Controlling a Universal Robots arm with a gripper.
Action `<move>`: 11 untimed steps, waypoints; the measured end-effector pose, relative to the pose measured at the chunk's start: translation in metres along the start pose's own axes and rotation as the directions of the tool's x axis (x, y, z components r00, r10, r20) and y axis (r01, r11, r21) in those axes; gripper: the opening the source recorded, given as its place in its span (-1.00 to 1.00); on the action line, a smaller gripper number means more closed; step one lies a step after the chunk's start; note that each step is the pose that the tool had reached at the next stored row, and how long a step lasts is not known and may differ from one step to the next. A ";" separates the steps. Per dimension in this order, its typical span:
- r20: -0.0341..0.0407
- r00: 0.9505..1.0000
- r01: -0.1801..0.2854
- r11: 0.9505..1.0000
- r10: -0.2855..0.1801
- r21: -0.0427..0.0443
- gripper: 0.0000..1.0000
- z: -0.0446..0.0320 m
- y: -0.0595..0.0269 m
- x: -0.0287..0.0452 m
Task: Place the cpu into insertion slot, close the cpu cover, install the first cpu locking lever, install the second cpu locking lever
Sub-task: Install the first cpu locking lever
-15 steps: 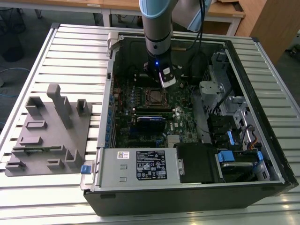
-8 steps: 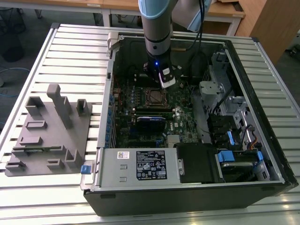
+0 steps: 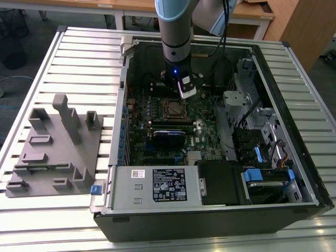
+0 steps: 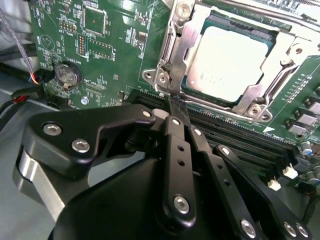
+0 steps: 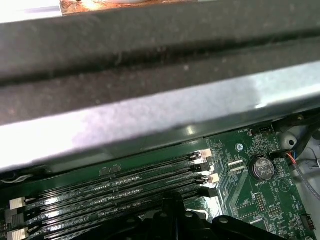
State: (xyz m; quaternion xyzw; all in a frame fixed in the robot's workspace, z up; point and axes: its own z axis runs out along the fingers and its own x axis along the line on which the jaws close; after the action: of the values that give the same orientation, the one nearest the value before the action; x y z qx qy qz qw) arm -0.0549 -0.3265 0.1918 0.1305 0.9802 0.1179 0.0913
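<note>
The cpu [image 4: 230,62] lies flat in the insertion slot [image 3: 173,108], its pale metal face showing. The silver cpu cover [image 4: 177,47] lies down around it, framing the chip. My gripper [image 4: 171,102] is shut, the black fingers pressed together with nothing visible between them. Their tips sit at the socket's edge, by a corner of the cover, next to the memory slots. In the exterior view the gripper [image 3: 184,93] hangs low inside the computer case, just behind the socket.
Long black memory slots [image 4: 240,135] run beside the socket. A coin battery [image 4: 67,74] sits on the green board. The case wall [image 5: 150,115] rises close by. A grey power supply box [image 3: 157,186] and drive cages [image 3: 262,142] fill the case; a grey fixture [image 3: 58,147] stands outside.
</note>
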 end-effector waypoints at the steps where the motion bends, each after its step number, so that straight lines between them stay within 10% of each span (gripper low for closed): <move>1: 0.000 1.000 0.000 1.000 0.000 0.000 -0.80 0.0000 -0.0001 0.0000; 11: -0.005 1.000 -0.005 1.000 0.005 -0.021 -0.80 -0.0005 -0.0023 -0.0007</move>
State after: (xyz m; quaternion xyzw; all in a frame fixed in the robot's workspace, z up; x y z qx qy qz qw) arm -0.0549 -0.3289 0.1918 0.1315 0.9788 0.1285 0.0899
